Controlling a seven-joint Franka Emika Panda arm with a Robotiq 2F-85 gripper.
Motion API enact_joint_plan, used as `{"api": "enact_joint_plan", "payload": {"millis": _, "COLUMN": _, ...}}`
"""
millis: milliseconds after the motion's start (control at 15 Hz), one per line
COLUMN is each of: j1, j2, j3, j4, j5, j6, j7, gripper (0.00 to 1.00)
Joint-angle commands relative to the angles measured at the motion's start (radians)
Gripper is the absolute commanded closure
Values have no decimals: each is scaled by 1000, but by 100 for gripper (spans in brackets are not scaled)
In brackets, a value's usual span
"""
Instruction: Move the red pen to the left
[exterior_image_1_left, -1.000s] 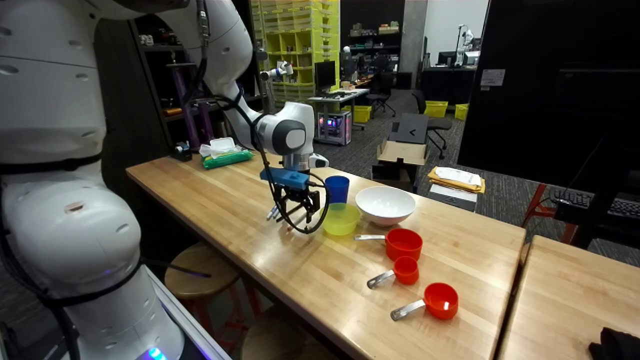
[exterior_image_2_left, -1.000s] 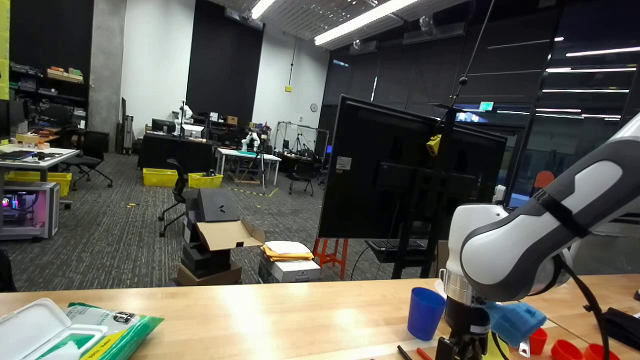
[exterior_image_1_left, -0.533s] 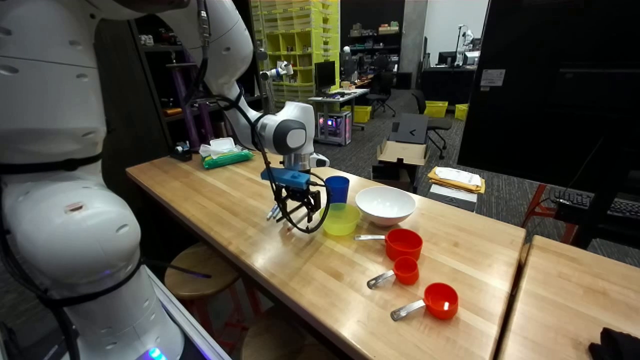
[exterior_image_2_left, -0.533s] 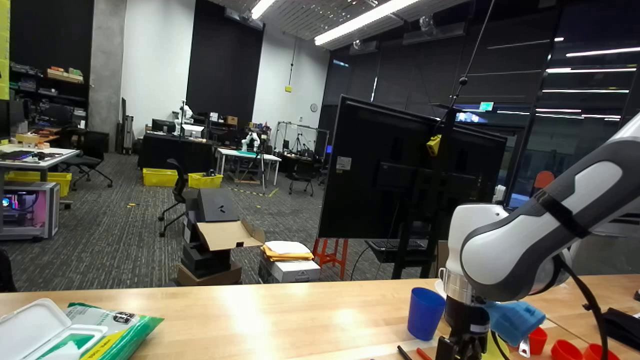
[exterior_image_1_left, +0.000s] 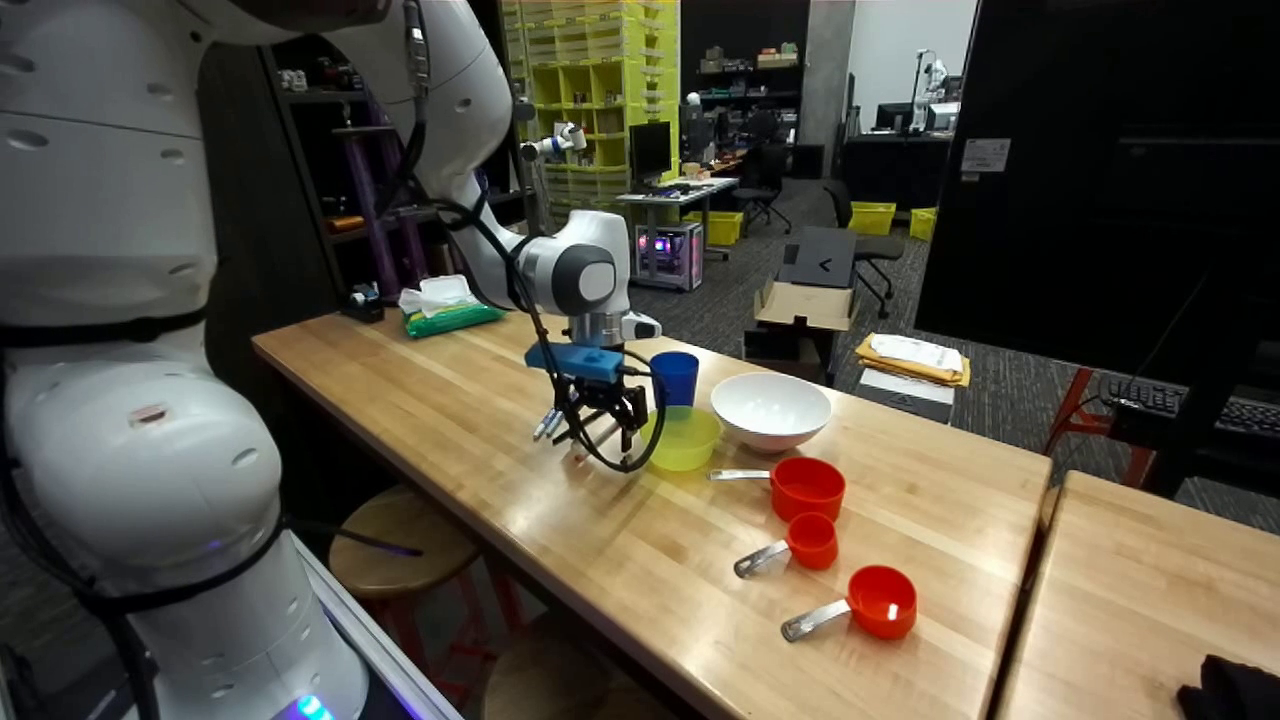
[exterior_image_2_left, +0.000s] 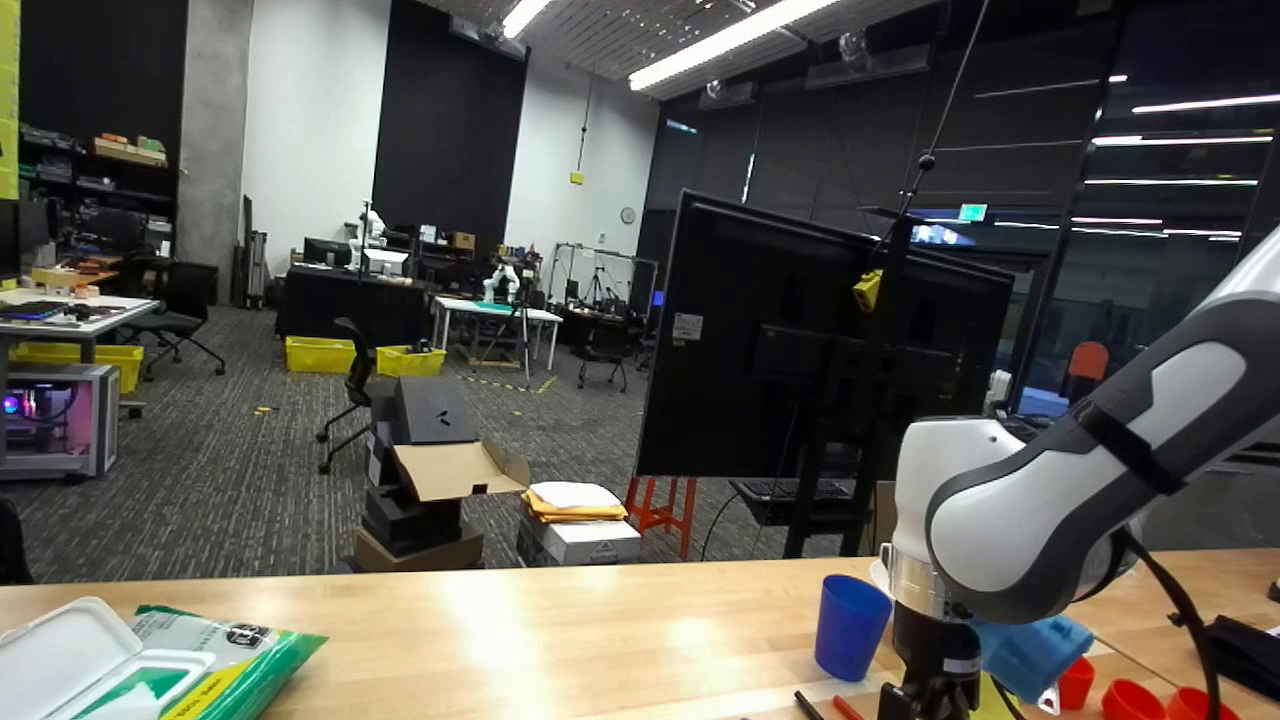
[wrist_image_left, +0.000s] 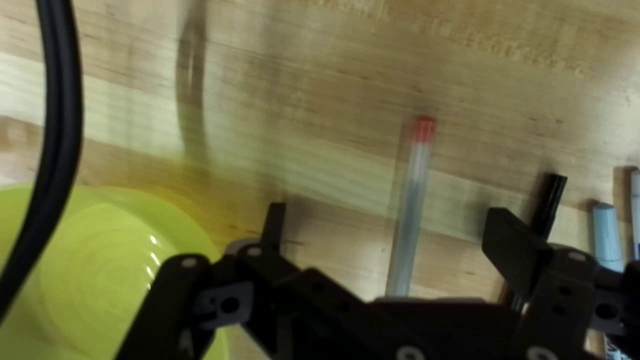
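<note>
On the wooden table, between my fingers, lies the red pen, running lengthwise, slanted a little, its red end showing beyond my tips in the wrist view. My fingers are spread wide and hold nothing; the pen sits off centre, closer to the finger by the black pen than to the one next to the yellow bowl. The first of these hides part of the black pen, and I cannot tell whether they touch. I take the grasp to be the step in hand. I'd draw the fingers partway in before going lower, so that one comes clear of the black pen, then turn slightly to lay both flat against that slant. After that, straight down until the tips skim the table: something this slim would likely roll or squeeze out if pinched too high. Then a gentle close, letting the nearer finger nudge the pen to the middle. I hang just above it. Left of it, in both exterior views, lies the black pen, so once gripped it should rise before it crosses, clear also of the pale blue marker.
</note>
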Motion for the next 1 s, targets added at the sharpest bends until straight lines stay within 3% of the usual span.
{"api": "enact_joint_plan", "payload": {"millis": 0, "j1": 5, "j2": 16, "j3": -8, "j4": 8, "j5": -19, "j6": 9, "j7": 32, "gripper": 0}}
{"api": "enact_joint_plan", "payload": {"millis": 67, "j1": 6, "j2": 17, "j3": -8, "j4": 9, "j5": -18, "j6": 7, "j7": 35, "gripper": 25}}
{"api": "enact_joint_plan", "payload": {"millis": 133, "j1": 6, "j2": 17, "j3": -8, "j4": 9, "j5": -18, "j6": 8, "j7": 36, "gripper": 26}}
{"api": "enact_joint_plan", "payload": {"millis": 333, "j1": 11, "j2": 13, "j3": -3, "j4": 12, "j5": -18, "j6": 3, "j7": 36, "gripper": 42}}
{"api": "enact_joint_plan", "payload": {"millis": 800, "j1": 21, "j2": 3, "j3": 10, "j4": 11, "j5": -18, "j6": -4, "j7": 39, "gripper": 93}}
{"api": "enact_joint_plan", "payload": {"millis": 933, "j1": 24, "j2": 5, "j3": 12, "j4": 10, "j5": -17, "j6": -3, "j7": 41, "gripper": 100}}
